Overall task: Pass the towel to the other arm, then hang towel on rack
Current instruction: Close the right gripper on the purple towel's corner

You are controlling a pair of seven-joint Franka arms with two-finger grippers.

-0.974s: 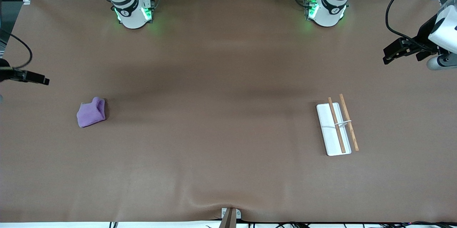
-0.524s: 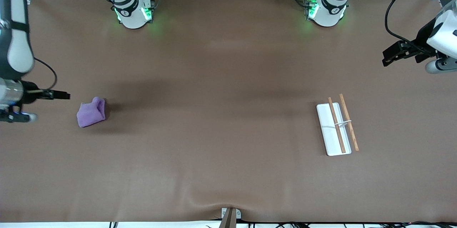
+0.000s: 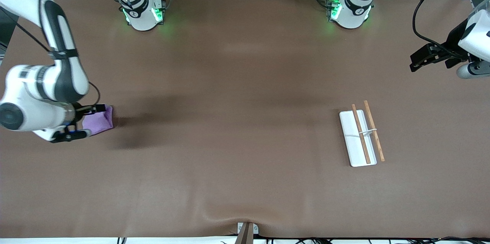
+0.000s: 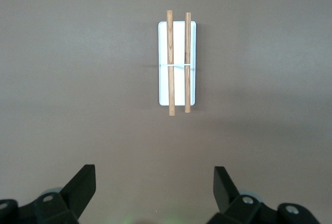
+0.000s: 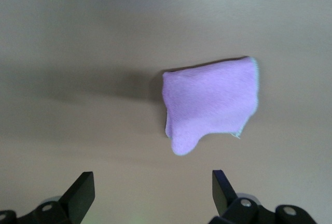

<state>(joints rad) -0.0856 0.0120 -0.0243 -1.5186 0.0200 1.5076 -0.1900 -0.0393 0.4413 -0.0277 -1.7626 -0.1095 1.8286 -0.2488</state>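
Note:
The purple towel (image 3: 102, 121) lies folded on the brown table toward the right arm's end; it also shows in the right wrist view (image 5: 212, 105). My right gripper (image 3: 90, 121) hangs over the towel's edge, open and empty (image 5: 151, 187), and hides part of it in the front view. The rack (image 3: 355, 139), a white base with two wooden rods (image 3: 360, 133), lies toward the left arm's end and shows in the left wrist view (image 4: 177, 63). My left gripper (image 3: 416, 61) waits open and empty (image 4: 154, 182), in the air over that end of the table.
A small metal bracket (image 3: 247, 230) sits at the table's edge nearest the front camera. The bases (image 3: 143, 12) (image 3: 350, 8) of two other arms stand along the farthest edge. Cables hang by the left arm (image 3: 421, 26).
My right arm has swung in from the table's end and its gripper now hangs over the towel. The towel, the rack and the left arm have hardly moved.

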